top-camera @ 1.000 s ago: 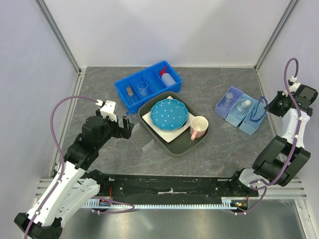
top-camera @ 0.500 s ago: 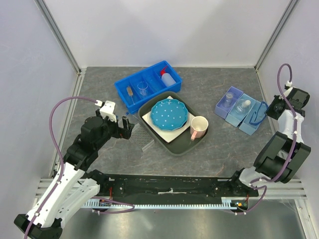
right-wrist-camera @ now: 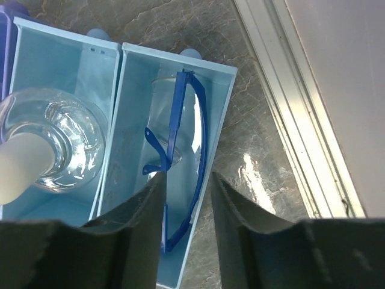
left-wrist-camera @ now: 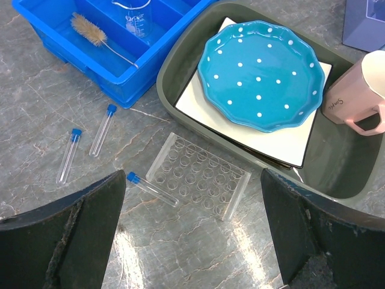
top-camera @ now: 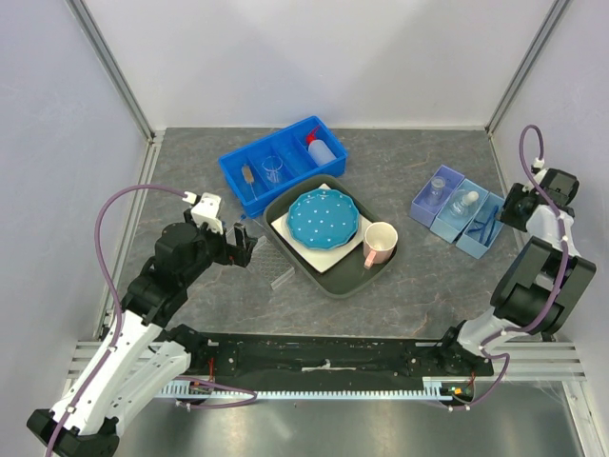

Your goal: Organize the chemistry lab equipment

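left gripper [left-wrist-camera: 192, 235] spread wide, right gripper [right-wrist-camera: 185, 232] slightly parted

You are looking at a grey veined stone-look tabletop [left-wrist-camera: 36, 108] that is throwing back glossy glare. The clear plastic tube rack [left-wrist-camera: 198, 176] is looking smooth, the teal white-dotted glazed plate [left-wrist-camera: 258, 75] is gleaming, and the pale blue plastic bin [right-wrist-camera: 129, 150] is looking matt beneath the blue-framed clear-lensed goggles [right-wrist-camera: 200, 144].
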You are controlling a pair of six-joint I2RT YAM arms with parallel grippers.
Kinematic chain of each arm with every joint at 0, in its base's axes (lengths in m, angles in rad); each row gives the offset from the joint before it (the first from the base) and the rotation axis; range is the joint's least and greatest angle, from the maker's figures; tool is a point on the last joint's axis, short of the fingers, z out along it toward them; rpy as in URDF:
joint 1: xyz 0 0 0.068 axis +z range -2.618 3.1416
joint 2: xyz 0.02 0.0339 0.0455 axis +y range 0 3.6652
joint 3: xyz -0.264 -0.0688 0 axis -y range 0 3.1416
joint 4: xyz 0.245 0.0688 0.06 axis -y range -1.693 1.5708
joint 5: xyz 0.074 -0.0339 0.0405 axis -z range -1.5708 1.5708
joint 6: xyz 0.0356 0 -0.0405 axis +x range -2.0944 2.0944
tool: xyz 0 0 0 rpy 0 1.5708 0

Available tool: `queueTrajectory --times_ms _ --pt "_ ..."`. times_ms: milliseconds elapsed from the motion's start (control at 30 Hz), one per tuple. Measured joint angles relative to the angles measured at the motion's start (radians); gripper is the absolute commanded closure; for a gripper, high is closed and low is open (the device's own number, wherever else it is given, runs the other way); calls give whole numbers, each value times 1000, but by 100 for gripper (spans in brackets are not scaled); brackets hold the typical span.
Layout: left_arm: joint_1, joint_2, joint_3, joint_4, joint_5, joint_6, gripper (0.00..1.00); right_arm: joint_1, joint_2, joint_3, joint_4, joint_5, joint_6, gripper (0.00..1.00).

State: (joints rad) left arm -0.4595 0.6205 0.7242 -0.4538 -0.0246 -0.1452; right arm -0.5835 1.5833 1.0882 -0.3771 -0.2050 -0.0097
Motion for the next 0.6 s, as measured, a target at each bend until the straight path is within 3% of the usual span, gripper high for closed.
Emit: queueTrajectory --times_ms 133,167,267,600 --pt "0 -1 -1 0 -4 0 1 0 -26 14 -26 -5 -26 46" --pt "0 -3 -3 2 -7 0 1 0 -41 25 -38 -11 -36 37" --pt "0 -13 -11 7 -24 0 0 2 -103 61 -73 -70 -93 25" --pt "14 2 -12 14 -62 0 0 99 -347 95 -204 -390 -322 9"
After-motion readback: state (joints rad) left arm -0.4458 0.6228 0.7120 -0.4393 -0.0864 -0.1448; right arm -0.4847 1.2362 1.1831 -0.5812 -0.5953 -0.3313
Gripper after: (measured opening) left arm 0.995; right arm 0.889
